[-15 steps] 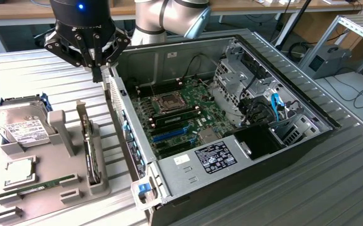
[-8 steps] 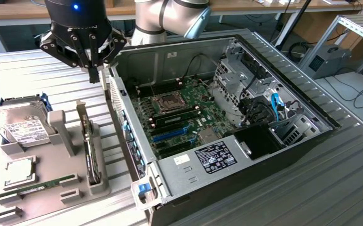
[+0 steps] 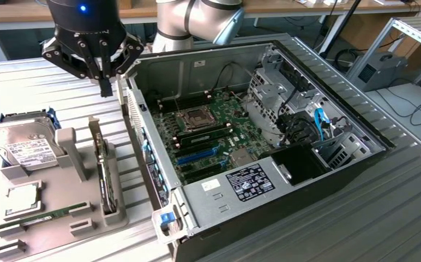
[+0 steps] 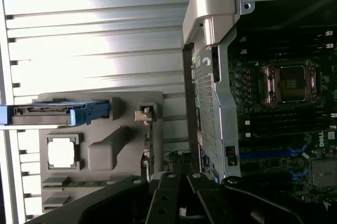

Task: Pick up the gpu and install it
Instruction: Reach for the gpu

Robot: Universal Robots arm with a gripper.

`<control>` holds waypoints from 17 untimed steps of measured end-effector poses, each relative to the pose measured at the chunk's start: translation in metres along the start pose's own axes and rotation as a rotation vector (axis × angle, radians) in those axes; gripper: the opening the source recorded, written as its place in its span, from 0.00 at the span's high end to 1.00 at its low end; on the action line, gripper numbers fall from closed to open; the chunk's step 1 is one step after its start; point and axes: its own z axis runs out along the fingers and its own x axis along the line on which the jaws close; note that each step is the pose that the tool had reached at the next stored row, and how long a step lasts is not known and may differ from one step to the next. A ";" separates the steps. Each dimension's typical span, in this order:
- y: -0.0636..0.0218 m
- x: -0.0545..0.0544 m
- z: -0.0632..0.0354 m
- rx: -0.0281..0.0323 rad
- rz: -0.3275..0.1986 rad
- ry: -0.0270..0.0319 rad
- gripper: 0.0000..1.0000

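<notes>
Exterior view: gripper raised over ribbed table near corner of open case, jaws closed, empty. gpu upright on edge in grey holder, apart from gripper; hard drive alongside. Wrist view: gpu seen edge-on from above, plus blue slots on motherboard.
</notes>
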 end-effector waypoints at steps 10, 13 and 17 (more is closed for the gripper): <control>-0.0011 0.014 0.0001 0.0000 0.000 0.0000 0.89; -0.0012 0.016 0.0001 0.0000 0.000 0.0000 0.89; -0.0015 0.020 0.0001 0.0000 0.000 0.0000 0.89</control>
